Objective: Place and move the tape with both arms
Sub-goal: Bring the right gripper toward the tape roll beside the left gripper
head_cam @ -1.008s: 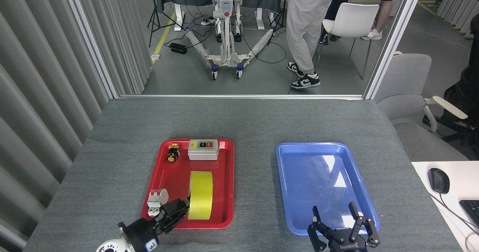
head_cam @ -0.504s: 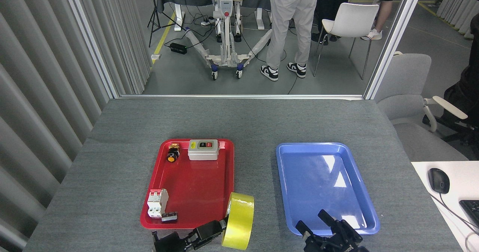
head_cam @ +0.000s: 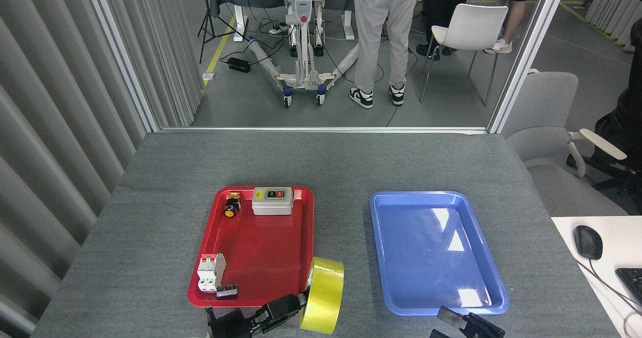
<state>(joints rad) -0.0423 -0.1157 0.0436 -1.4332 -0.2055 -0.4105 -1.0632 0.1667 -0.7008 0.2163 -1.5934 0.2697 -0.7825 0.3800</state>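
A grey felt-covered table carries two trays, side by side and apart: one red tray toward the left and one blue tray toward the right, which holds nothing. Four things lie in the red tray: one grey switch box at its far edge, one small orange push button in its far left corner, one white circuit breaker near its near left corner, and one small dark part just beside the breaker. One roll of yellow tape is held in the air over the red tray's near right corner, between the two trays, close to the table's near edge. The left gripper comes up from the near edge, its black fingers clenched on the tape's left side. Only the tips of the right gripper show at the near edge below the blue tray; it is released.
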